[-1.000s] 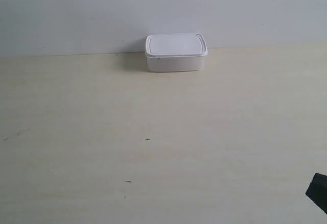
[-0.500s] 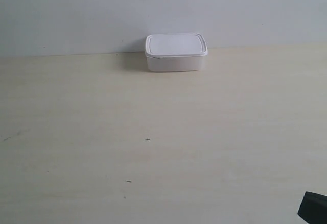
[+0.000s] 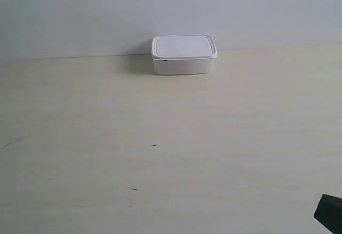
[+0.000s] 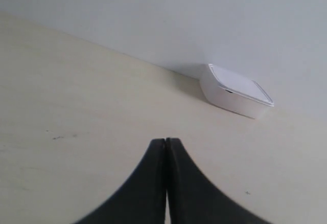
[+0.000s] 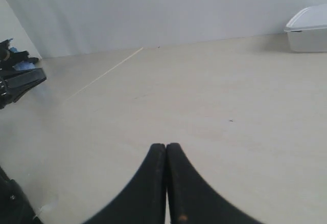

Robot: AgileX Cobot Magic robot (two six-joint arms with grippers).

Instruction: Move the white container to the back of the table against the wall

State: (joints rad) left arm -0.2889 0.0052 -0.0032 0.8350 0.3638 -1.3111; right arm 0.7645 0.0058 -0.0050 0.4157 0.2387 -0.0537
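The white container [image 3: 184, 54], lid on, stands on the table [image 3: 224, 138] at its far edge, its back against the wall [image 3: 107, 9]. The left wrist view shows it [image 4: 235, 92] far beyond my left gripper [image 4: 166, 140], which is shut with nothing between its fingers. My right gripper [image 5: 166, 145] is shut and empty too, over bare table, with the container [image 5: 308, 28] far off at the frame's edge. In the exterior view only a black corner of the arm at the exterior view's right [image 3: 328, 213] shows.
A few tiny dark specks [image 3: 154, 146] mark the table. In the right wrist view, black arm parts [image 5: 18, 81] stand at the picture's edge, and a thin seam line [image 5: 102, 75] crosses the table.
The black arm part at the exterior view's lower right corner has dropped lower in the frame. The container has not moved.
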